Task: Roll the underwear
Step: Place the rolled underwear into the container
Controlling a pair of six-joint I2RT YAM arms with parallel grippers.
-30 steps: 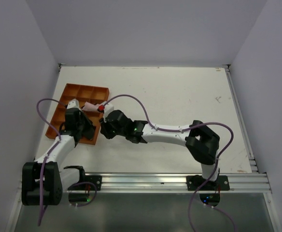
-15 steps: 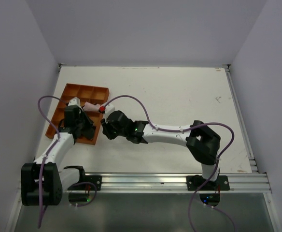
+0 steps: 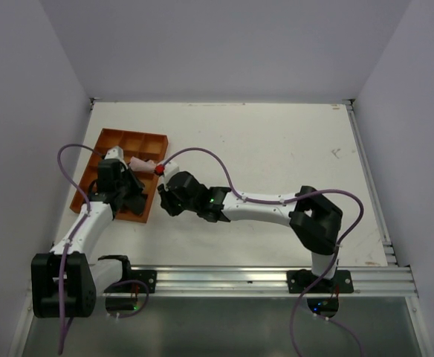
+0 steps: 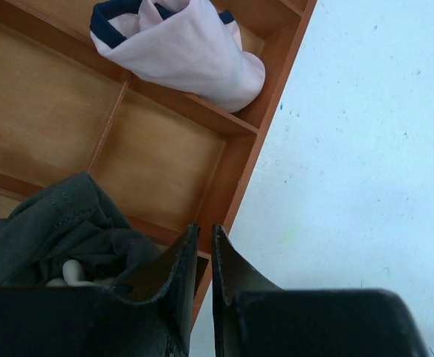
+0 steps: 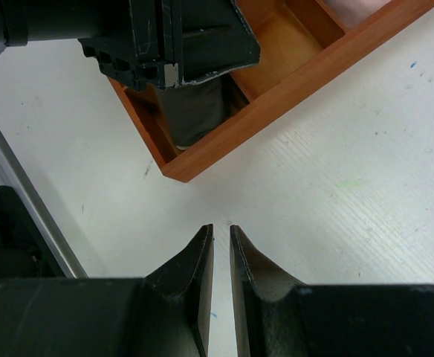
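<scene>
Bunching, crumpled dark-grey underwear (image 4: 61,223)

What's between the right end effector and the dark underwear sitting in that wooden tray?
The tray's low outer wall stands between the right end effector and the underwear, and the left end effector hangs just above it, likely blocking a straight drop.
</scene>
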